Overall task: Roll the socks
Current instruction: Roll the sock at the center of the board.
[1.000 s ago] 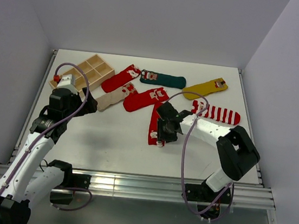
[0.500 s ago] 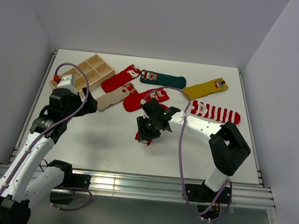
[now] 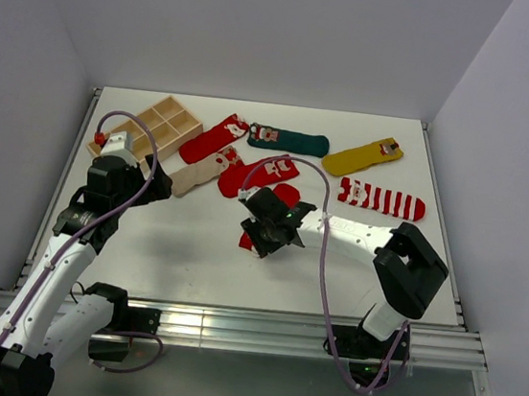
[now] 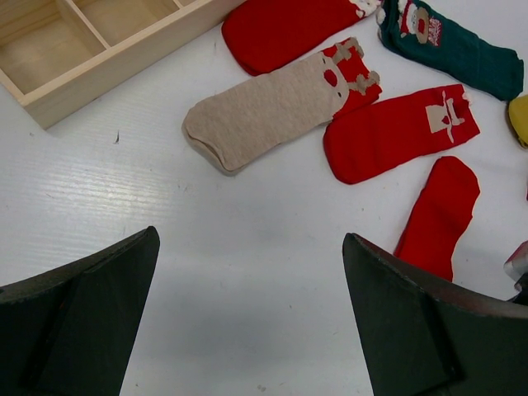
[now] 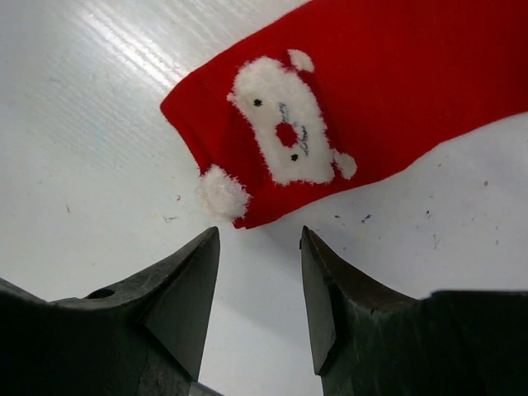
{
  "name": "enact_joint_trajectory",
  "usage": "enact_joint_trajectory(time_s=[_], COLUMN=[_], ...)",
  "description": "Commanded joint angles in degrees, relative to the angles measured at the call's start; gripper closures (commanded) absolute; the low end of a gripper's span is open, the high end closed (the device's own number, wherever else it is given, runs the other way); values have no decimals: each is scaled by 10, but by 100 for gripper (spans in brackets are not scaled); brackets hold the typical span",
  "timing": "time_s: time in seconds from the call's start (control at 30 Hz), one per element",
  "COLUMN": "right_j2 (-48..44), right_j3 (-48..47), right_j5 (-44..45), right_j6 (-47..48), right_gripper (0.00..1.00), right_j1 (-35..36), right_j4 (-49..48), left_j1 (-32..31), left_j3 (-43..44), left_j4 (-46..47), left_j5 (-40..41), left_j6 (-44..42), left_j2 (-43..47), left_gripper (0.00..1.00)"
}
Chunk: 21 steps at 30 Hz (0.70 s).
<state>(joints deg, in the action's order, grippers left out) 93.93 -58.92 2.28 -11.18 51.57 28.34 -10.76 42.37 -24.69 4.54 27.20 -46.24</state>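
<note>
The left gripper [image 4: 249, 239] hangs over the white table [image 4: 165, 206], jaws spread wide and holding nothing. Ahead of it to the left sits the wooden tray [image 4: 99, 41]. The beige sock [image 4: 272, 111] lies straight ahead, and the dark green sock [image 4: 454, 45] farther ahead to the right. The right gripper [image 5: 259, 233] is low over the table, jaws half parted and empty. The red sock [image 5: 396, 91] lies flat just beyond its fingertips, apart from them, its white figure patch [image 5: 285, 132] facing up.

No legible text, label or number anywhere
</note>
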Motion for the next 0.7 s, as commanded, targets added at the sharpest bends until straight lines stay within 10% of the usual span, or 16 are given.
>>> enact_joint_trajectory(time_s=[0.0, 0.67], right_j2=[-18, 58], right_j3=[-4, -15], right_j5=[43, 61], right_j6=[67, 138], right_gripper=[48, 45], right_j1=[25, 66], right_j4=[-27, -39], left_j1=[0, 0], left_j3=[-3, -2], left_j4=[11, 11], left_j5=[10, 7], left_j6=[5, 4], left_j2=[3, 0], left_gripper=[0, 1])
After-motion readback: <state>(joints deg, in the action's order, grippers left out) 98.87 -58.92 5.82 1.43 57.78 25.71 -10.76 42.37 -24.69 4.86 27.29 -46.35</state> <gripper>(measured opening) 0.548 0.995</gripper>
